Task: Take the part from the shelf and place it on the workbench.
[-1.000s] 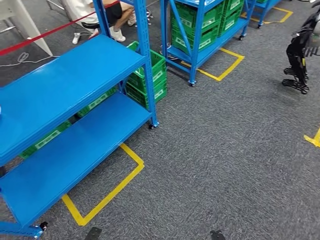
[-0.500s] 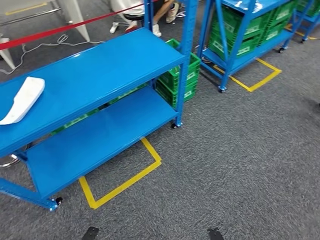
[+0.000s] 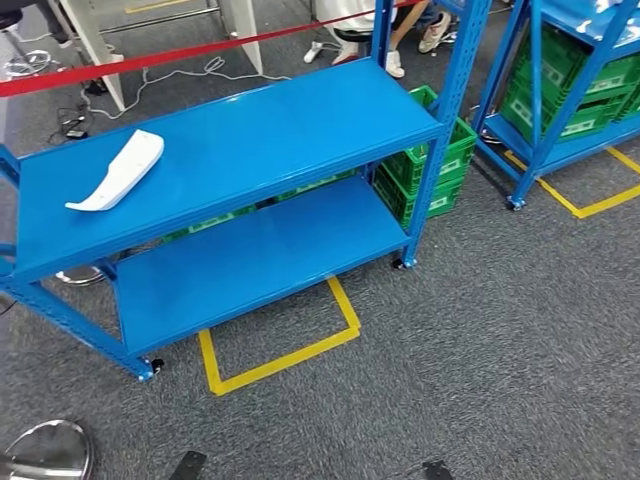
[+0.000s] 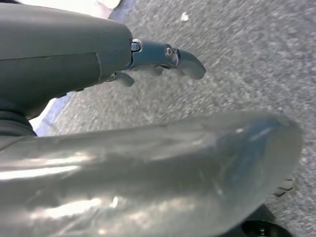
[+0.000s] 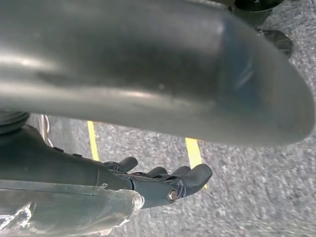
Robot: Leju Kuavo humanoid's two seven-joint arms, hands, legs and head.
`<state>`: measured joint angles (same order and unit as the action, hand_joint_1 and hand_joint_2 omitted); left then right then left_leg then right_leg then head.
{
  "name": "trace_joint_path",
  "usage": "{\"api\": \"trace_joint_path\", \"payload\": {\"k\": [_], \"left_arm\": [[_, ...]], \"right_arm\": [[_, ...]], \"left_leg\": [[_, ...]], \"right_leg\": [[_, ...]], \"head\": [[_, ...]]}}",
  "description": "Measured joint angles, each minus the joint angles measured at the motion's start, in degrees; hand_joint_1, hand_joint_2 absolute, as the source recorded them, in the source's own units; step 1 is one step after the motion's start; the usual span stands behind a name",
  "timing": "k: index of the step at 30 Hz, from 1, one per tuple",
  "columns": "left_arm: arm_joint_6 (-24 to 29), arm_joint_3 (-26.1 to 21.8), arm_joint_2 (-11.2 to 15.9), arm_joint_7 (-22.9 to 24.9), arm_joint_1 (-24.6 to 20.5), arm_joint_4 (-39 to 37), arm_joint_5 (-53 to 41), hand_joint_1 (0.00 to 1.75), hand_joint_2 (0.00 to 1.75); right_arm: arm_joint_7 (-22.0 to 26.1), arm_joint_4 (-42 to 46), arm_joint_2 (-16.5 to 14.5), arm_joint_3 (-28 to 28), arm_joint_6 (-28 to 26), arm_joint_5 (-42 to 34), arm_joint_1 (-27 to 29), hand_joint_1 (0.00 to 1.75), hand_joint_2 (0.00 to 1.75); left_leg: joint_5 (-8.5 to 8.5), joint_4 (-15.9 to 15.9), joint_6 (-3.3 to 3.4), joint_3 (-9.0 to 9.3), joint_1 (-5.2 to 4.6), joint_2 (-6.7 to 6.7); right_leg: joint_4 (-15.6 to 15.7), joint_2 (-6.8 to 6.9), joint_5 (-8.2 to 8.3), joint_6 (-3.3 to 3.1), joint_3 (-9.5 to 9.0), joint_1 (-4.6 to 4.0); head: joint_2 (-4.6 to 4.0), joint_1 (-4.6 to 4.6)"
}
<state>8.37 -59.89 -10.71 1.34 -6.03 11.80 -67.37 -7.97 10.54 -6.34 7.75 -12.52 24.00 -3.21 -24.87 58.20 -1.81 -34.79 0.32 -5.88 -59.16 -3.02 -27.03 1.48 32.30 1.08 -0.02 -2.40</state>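
A long white curved part (image 3: pixel 117 172) lies on the left end of the top board of a blue two-level shelf (image 3: pixel 287 130) in the head view. The lower board of the shelf carries nothing. My left hand (image 4: pixel 149 54) hangs above grey carpet with its dark fingers stretched out and nothing in them. My right hand (image 5: pixel 156 182) likewise hangs low over carpet and yellow tape, fingers extended and holding nothing. Both hands are far from the part.
Green crates (image 3: pixel 430 165) stand behind the shelf's right post. A second blue rack (image 3: pixel 562 120) with green crates is at the right. A red barrier tape (image 3: pixel 151 58) runs behind the shelf, with a person's feet (image 3: pixel 392 62) beyond. Yellow floor tape (image 3: pixel 279 360) marks the carpet; a round silver base (image 3: pixel 49 450) sits lower left.
The camera has swung to the left: the whole scene has shifted right in the picture, and the white part has come fully into view on the shelf.
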Motion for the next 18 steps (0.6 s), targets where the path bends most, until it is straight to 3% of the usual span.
{"api": "trace_joint_path", "payload": {"k": [2,3,4,5,6,7,9,11,13,14,16,18], "left_arm": [[0.1,0.0,-0.1,0.1,-0.2,0.0,0.0,0.00,0.00],[0.1,0.0,-0.2,0.2,-0.3,0.0,0.0,0.00,0.00],[0.1,0.0,-0.2,0.2,-0.4,0.0,0.0,0.00,0.00],[0.1,0.0,-0.3,0.2,-0.3,0.0,0.0,0.00,0.00],[0.1,0.0,-0.3,0.2,-0.2,0.0,0.0,0.00,0.00],[0.1,0.0,-0.3,0.2,-0.1,0.0,0.0,0.00,0.00],[0.1,0.0,-0.3,0.2,-0.2,0.0,0.0,0.00,0.00],[0.1,0.0,-0.4,0.1,-0.4,0.0,0.0,0.00,0.00],[0.1,0.0,-0.4,0.1,-0.4,0.0,0.0,0.00,0.00],[0.1,0.0,-0.3,0.1,-0.3,0.0,0.0,0.00,0.00],[0.1,0.0,-0.4,0.1,-0.1,0.0,0.0,0.00,0.00],[0.0,0.0,-0.4,0.0,-0.2,0.0,0.0,0.00,0.00]], "right_arm": [[0.0,0.0,0.1,0.0,0.1,0.1,0.1,0.00,0.00],[0.1,0.0,0.1,0.0,0.1,0.2,0.2,0.00,0.00],[0.1,0.0,0.1,0.0,0.1,0.3,0.3,0.00,0.00],[0.0,0.0,0.1,0.0,0.1,0.3,0.3,0.00,0.00],[0.0,0.0,0.2,0.0,0.1,0.4,0.3,0.00,0.00],[0.0,0.0,0.2,0.0,0.1,0.4,0.2,0.00,0.00],[0.0,0.0,0.2,0.0,0.1,0.5,0.1,0.00,0.00],[0.0,0.0,0.2,0.0,0.0,0.6,0.0,0.00,0.00],[0.0,0.0,0.2,0.0,0.0,0.7,-0.1,0.00,0.00],[0.0,0.0,0.2,0.0,0.0,0.8,-0.2,0.00,0.00],[0.0,0.0,0.2,0.0,-0.1,1.1,-0.4,0.00,0.00],[0.0,0.0,0.2,0.0,-0.1,1.2,-0.3,0.00,0.00]], "left_leg": [[-3.31,5.6,-0.37,-2.72,-0.20,3.27],[-5.25,9.6,-0.51,-4.67,-0.20,4.26],[-6.59,13.0,-0.57,-6.34,-0.19,4.74],[-6.88,14.9,-0.56,-7.17,-0.18,4.95],[-6.11,14.7,-0.47,-6.93,-0.19,5.08],[-4.45,12.2,-0.29,-5.52,-0.25,5.41],[-1.17,4.5,0.28,-1.11,-0.68,7.97],[-0.17,-0.4,0.86,1.40,-1.12,10.12],[-0.28,-1.2,1.35,1.51,-1.20,9.36],[-0.17,-1.4,1.60,1.56,-1.08,8.71],[0.13,-1.7,2.19,1.75,-0.68,7.41],[0.27,-1.7,2.59,1.76,-0.44,5.99]], "right_leg": [[0.2,1.62,0.08,-0.59,-0.02,-0.13],[0.2,2.53,0.05,-0.74,0.02,-0.25],[0.2,3.47,0.00,-0.81,0.06,-0.36],[0.2,4.38,-0.04,-0.87,0.06,-0.45],[0.2,5.20,-0.08,-0.88,0.03,-0.53],[0.2,5.96,-0.13,-0.87,-0.06,-0.58],[0.1,7.30,-0.36,-0.62,-0.33,-0.83],[0.1,8.55,-0.67,-0.13,-0.57,-1.22],[0.4,9.87,-0.85,0.39,-0.94,-1.41],[0.3,9.65,-1.04,0.70,-1.07,-1.35],[-2.3,6.96,-2.89,1.35,-0.18,-1.16],[-9.6,3.97,-6.54,1.75,3.14,-1.00]], "head": [[0.00,-0.49],[0.00,-0.67],[0.00,-0.69],[0.00,-0.69],[0.00,-0.69],[0.00,-0.69],[0.00,-0.73],[0.00,-0.72],[0.00,-0.66],[0.00,-0.60],[0.00,-0.33],[0.00,0.08]]}}
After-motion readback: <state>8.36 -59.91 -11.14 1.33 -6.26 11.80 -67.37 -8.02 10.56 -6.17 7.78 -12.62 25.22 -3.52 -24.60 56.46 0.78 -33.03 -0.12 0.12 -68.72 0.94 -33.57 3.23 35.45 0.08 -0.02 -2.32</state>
